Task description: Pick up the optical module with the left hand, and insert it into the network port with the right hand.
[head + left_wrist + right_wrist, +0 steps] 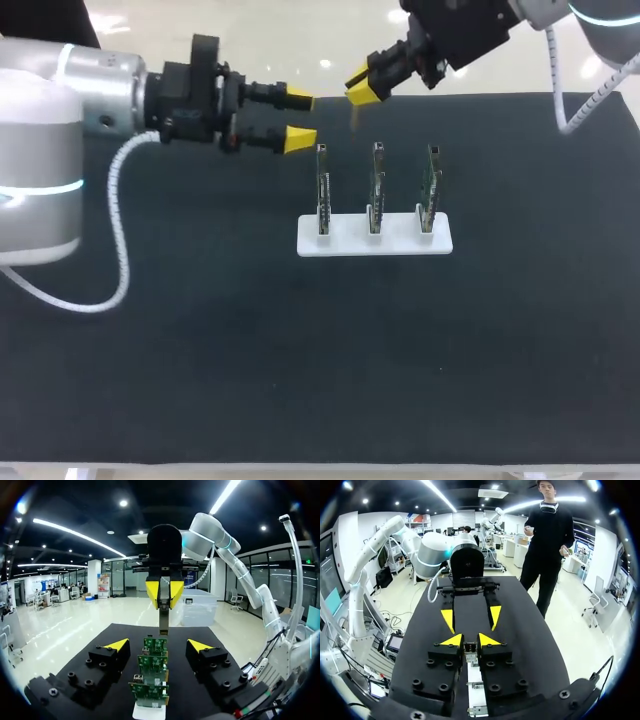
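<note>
The optical module, a small metal-cased piece, sits between the fingers of my right gripper, which is shut on it. In the head view my right gripper hangs at the back of the table, just behind the three upright circuit boards that carry the network ports. My left gripper is open right beside it, to its left, with nothing between its fingers. From the left wrist, the module hangs down from my right gripper, ahead of my open left gripper and above the boards.
The boards stand in a row on a white holder near the middle of the dark table mat. My left arm's white cable loops over the mat at the left.
</note>
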